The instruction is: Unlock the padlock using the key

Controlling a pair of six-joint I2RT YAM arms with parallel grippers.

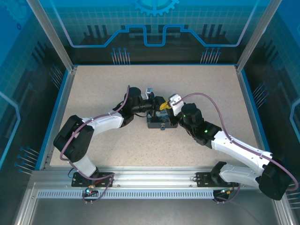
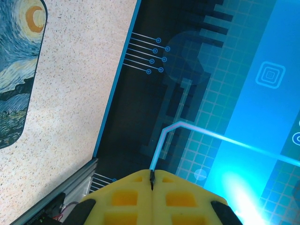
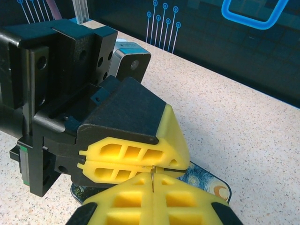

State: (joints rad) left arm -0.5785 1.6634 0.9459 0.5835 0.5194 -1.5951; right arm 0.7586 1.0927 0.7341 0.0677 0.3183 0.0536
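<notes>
**A:** Where are your hands?

**B:** Both are over the middle of the tabletop (image 1: pixel 103 84). They meet tip to tip just above the dark box (image 1: pixel 154 123) with the swirly blue-and-yellow painted lid. My left arm reaches in from the left and my right arm from the right.

**A:** How is the left hand?

**B:** My left hand (image 2: pixel 151 177) is clenched. From its own wrist, the two yellow fingers (image 2: pixel 124 197) press flush together with no gap along the seam. The painted lid lies off to one side below it.

**A:** And the right?

**B:** My right hand (image 3: pixel 153 190) is clenched as well, its yellow pads (image 3: pixel 126 199) lying flat against each other. Seen from that wrist, the left hand's fingers lie crosswise right in front of its tips, touching or all but touching them. A thin dark sliver (image 3: pixel 153 172) stands in my right hand's seam and reaches up to the left hand's seam. It is too small for me to say what it is.

**A:** Where is the padlock?

**B:** From above, a small bluish thing (image 1: pixel 162 127) sits at the near side of the box, and I take that for the padlock. It is too tiny to make out a shackle. Both hands are above the lid, apart from it.
</notes>
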